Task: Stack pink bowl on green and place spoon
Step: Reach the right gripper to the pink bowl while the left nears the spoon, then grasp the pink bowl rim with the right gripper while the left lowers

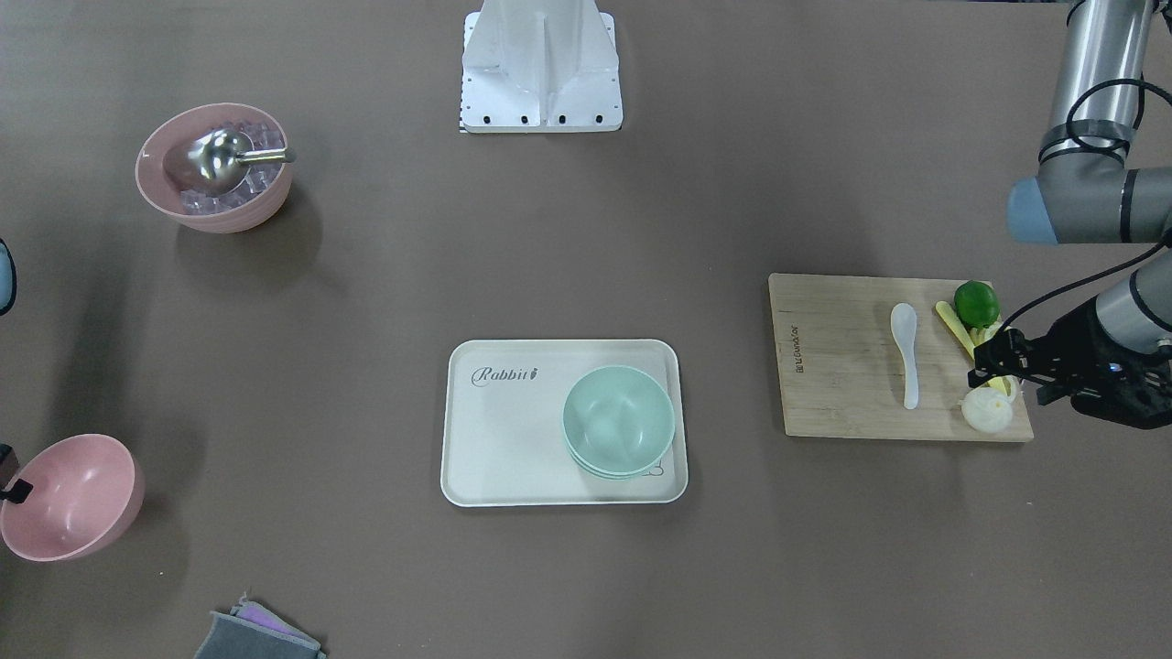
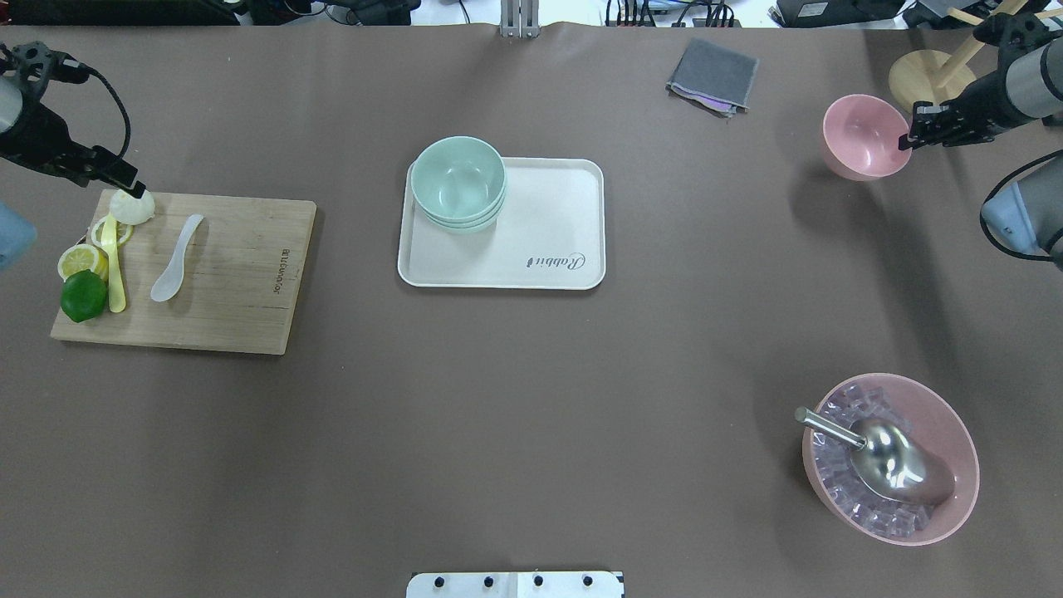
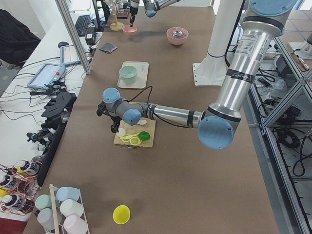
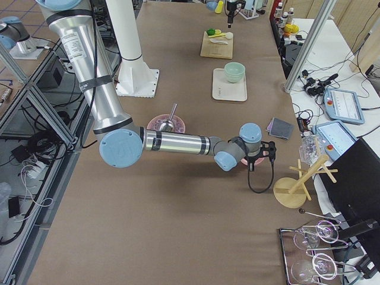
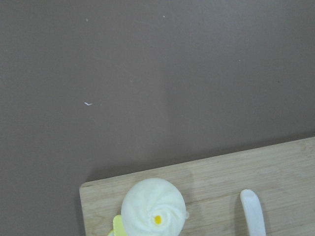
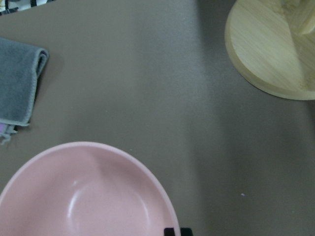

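Observation:
An empty pink bowl (image 2: 864,137) sits at the table's far right; it also shows in the front view (image 1: 69,494) and the right wrist view (image 6: 88,196). My right gripper (image 2: 911,137) is at the bowl's rim, and its fingertips (image 6: 170,231) look closed on the rim. Stacked green bowls (image 2: 458,183) stand on a corner of a white tray (image 2: 540,241). A white spoon (image 2: 177,257) lies on a wooden cutting board (image 2: 241,274). My left gripper (image 1: 987,361) is open and empty over the board's end, by a white bun (image 1: 987,410).
A lime (image 2: 83,296), lemon slices (image 2: 81,261) and a yellow stick share the board. A large pink bowl of ice with a metal scoop (image 2: 889,457) stands near right. A grey cloth (image 2: 712,75) and a wooden stand base (image 2: 930,79) lie at the far edge.

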Motion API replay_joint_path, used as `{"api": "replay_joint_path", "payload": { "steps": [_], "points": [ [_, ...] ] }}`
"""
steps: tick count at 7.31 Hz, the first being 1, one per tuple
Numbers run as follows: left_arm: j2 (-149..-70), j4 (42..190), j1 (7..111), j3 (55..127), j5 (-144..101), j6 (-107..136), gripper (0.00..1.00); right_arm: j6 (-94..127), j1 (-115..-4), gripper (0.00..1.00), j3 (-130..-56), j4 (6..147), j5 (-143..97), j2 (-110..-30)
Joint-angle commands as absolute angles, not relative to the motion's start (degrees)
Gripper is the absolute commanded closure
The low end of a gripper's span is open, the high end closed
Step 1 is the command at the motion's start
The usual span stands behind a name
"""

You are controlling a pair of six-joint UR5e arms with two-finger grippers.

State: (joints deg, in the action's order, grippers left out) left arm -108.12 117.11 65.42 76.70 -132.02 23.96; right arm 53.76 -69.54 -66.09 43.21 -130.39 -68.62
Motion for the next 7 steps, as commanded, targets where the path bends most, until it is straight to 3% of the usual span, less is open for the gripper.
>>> {"api": "replay_joint_path", "payload": {
  "steps": [1, 7],
  "points": [
    [-110.1, 117.0, 61.5, 76.3, -126.1, 25.9, 0.03, 59.2, -69.3, 1.0, -68.4, 43.2, -131.0, -67.2],
    [-107.9, 117.2, 58.8, 78.4, -126.8, 33.7, 0.03, 61.6, -69.0, 1.0, -69.3, 43.2, -131.8, -65.9]
  ]
}}
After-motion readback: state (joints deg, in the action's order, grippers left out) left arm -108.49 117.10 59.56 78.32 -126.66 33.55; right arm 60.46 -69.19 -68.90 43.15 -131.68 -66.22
